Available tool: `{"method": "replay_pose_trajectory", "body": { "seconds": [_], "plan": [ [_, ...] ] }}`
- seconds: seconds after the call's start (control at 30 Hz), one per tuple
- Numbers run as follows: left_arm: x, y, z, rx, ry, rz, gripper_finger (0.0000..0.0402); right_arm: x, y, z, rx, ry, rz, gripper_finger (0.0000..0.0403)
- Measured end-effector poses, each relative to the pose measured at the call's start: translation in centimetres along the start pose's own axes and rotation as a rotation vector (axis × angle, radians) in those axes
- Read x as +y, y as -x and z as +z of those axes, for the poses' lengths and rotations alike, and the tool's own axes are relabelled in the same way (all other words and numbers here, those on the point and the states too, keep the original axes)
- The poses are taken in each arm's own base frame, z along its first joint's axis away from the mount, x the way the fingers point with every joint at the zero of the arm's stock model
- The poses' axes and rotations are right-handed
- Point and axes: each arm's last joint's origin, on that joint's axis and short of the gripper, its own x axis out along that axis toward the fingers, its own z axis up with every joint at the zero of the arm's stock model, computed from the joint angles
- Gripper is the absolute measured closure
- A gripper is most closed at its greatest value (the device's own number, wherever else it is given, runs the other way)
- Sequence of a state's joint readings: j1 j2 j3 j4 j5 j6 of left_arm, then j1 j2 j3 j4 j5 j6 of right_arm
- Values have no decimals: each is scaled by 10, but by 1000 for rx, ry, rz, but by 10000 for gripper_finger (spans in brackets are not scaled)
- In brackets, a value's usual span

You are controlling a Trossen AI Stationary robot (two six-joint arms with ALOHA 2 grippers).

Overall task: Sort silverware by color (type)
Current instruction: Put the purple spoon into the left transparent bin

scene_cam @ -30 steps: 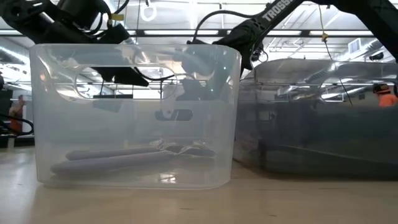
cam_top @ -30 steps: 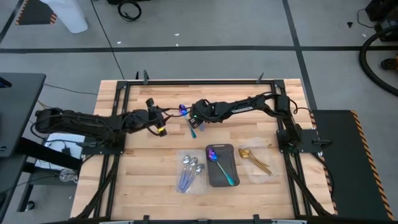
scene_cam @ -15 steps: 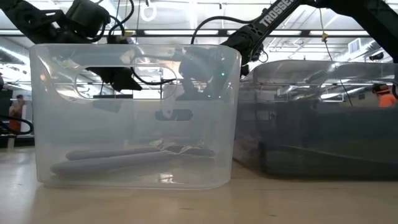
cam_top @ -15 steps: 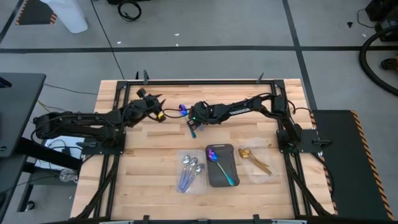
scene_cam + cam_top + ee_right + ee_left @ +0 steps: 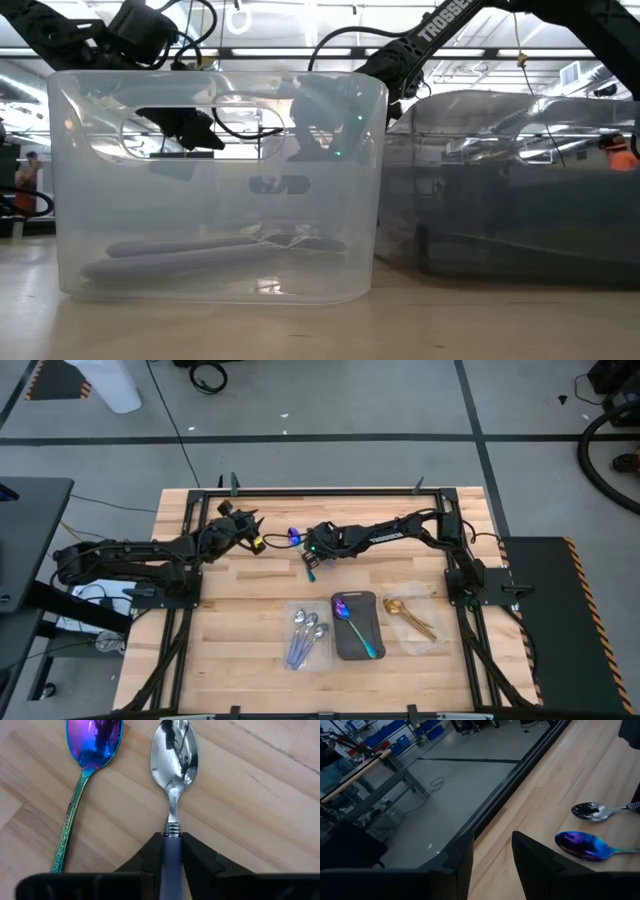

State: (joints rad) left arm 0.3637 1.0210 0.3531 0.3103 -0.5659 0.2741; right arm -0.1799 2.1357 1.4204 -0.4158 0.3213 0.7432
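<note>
Two spoons lie side by side on the bare wood at the table's far middle. One is a silver spoon [image 5: 175,755] with a pale handle. The other is an iridescent purple-blue spoon [image 5: 93,742] with a teal handle [image 5: 310,566]. My right gripper [image 5: 172,840] reaches in from the right and is shut on the silver spoon. My left gripper [image 5: 492,855] stands open just left of the spoons [image 5: 248,523], above the wood, with nothing between its fingers. The left wrist view shows both spoon bowls: the silver spoon [image 5: 592,811] and the iridescent spoon [image 5: 585,845]. My right gripper pinches the silver spoon's pale handle [image 5: 172,851] between its two fingers, just behind the ridged collar at the neck. The fingers slant down from above, one on each side of the handle. The spoon lies flat on the wood, bowl up.
Three small trays stand in a row near the front edge. A clear tray [image 5: 296,622] holds silver spoons. A dark tray [image 5: 368,602] holds an iridescent spoon. Another clear tray [image 5: 432,612] holds gold spoons. A black frame rail [image 5: 320,491] runs along the far edge.
My left gripper has swung toward the table's far edge and a little to the left, away from the spoons. It has stayed open. The two spoons on the wood have not moved.
</note>
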Motion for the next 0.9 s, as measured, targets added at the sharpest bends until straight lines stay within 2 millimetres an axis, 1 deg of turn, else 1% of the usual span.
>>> {"method": "replay_pose_trajectory", "body": {
  "seconds": [0.1,0.3,0.47,0.6,0.73,0.9],
  "plan": [
    [0,0,0,0,1,-1,260,0,0,0,10,0,7,349],
    [-1,0,0,-8,2,-27,260,0,3,0,28,13,25,351],
    [-1,0,0,-9,2,-32,260,0,15,1,30,75,42,351],
    [-2,0,-2,5,16,-52,260,3,32,7,-26,90,53,351],
    [-7,1,-4,7,-2,-195,260,5,51,10,-85,110,31,351],
    [-14,3,-1,-76,12,-466,260,14,86,15,-191,145,78,356]
  ]
}}
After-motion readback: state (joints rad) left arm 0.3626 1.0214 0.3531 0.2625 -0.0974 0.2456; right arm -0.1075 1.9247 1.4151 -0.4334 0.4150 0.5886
